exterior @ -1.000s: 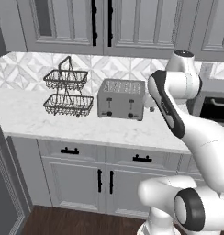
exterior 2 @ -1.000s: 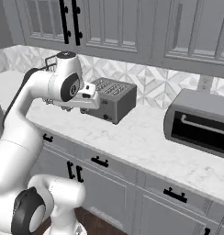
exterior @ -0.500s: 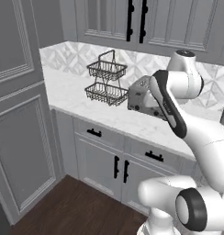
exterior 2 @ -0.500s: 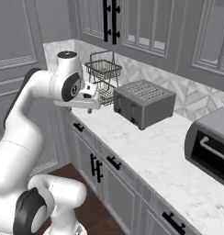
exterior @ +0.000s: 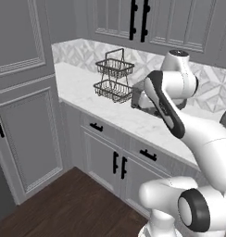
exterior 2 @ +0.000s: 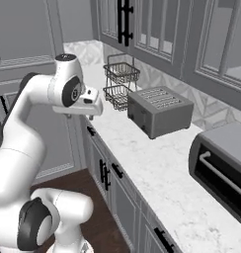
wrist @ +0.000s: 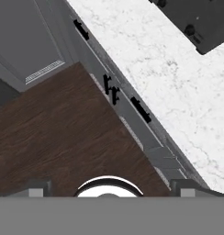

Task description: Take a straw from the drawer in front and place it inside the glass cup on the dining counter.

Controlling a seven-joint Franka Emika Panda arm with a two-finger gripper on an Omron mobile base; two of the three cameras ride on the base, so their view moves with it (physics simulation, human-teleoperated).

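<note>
The marble worktop (exterior 2: 157, 163) runs over grey cabinets (exterior: 108, 159) whose drawers (exterior: 97, 127) are closed, short black bar handles showing. A dark oven (exterior 2: 221, 168) stands at its near end, then a grey toaster (exterior 2: 159, 111), slots empty. Beyond it, a two-tier wire basket (exterior: 114, 78) holds nothing. No lettering is legible. The gripper (wrist: 109, 186) hangs over the wood floor (wrist: 54, 133), jaws fully spread, grasping nothing.
</note>
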